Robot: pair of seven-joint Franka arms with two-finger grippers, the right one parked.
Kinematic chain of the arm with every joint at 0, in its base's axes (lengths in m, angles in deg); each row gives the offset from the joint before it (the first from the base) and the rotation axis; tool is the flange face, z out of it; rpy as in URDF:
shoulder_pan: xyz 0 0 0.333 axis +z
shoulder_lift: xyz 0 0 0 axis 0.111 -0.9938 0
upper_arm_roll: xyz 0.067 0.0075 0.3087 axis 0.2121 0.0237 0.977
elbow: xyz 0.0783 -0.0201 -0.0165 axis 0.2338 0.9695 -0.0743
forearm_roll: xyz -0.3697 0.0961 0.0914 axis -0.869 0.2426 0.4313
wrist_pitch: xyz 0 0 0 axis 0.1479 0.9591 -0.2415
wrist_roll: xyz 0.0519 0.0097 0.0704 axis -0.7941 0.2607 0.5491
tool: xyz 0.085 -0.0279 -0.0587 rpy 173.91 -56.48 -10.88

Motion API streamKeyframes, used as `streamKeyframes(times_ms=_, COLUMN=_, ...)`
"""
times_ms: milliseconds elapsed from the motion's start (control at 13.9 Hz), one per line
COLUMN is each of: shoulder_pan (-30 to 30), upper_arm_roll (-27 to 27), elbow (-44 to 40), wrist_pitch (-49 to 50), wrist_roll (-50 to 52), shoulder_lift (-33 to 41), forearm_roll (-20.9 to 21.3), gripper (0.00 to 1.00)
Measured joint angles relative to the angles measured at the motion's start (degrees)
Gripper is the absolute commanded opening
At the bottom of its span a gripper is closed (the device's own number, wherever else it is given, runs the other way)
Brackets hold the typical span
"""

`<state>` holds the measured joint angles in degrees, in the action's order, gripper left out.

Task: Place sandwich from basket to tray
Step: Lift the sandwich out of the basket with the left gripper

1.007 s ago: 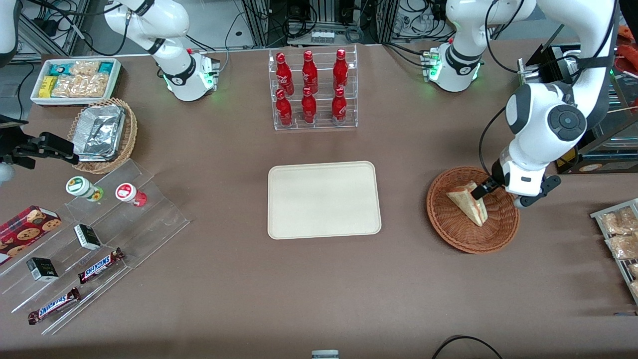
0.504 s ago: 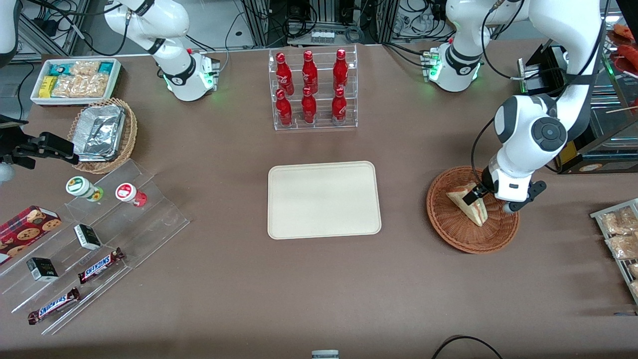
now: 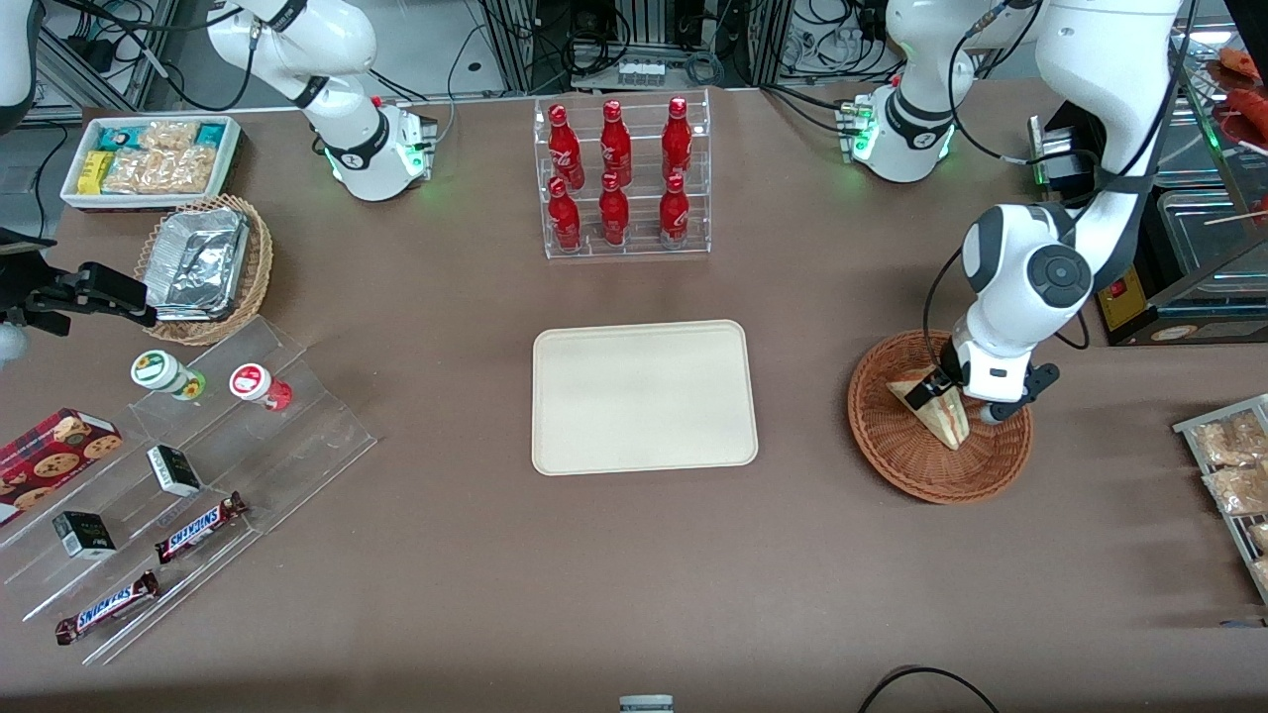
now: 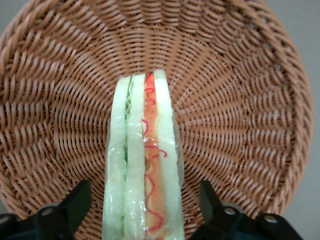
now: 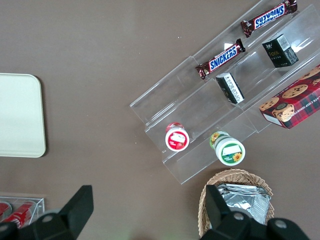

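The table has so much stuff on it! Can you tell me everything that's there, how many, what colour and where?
sandwich: 1, pale bread with red and green filling, in the basket
basket: 1, reddish-brown wicker, toward the working arm's end
tray: 1, cream-beige, mid-table
soda bottles: 6, red, in a clear rack farther from the front camera than the tray
foil containers: silver stack, in a lighter wicker basket toward the parked arm's end
snack bin: 1, white, beside that foil basket
Snickers bars: 2, brown, on clear steps
small dark boxes: 2, on the steps
cups: 2, green lid and red lid, on the steps
cookie box: 1, red
gripper: 1, black, open, a finger on each side of the sandwich
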<state>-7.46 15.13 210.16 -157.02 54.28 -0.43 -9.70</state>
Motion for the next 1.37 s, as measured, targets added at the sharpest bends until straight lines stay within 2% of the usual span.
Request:
streamKeyframes(times_ms=360, shoulder_pan=0.0, upper_arm_roll=0.0, elbow=0.3, wrist_pitch=0.6, wrist_roll=0.0, shoulder_lift=0.5, forearm_roll=0.0, gripper=0.00)
streamKeyframes(times_ms=647, shoulder_pan=-0.7, upper_arm_roll=-1.0, elbow=-2.6, wrist_pitch=8.4, wrist_roll=-0.2, shoulder_lift=4.1, forearm_roll=0.2, gripper=0.00)
streamKeyframes(times_ms=1007, shoulder_pan=-7.5, upper_arm_roll=-1.8, elbow=-14.2, wrist_pitch=25.3, wrist_roll=-3.5, shoulder_lift=4.8, forearm_roll=0.2, gripper=0.00)
streamKeyframes(times_ms=1367, shoulder_pan=-13.5, upper_arm_roll=-2.1, elbow=-18.6, wrist_pitch=27.3, wrist_roll=-4.4, shoulder_lift=1.8, forearm_roll=0.2, gripper=0.00)
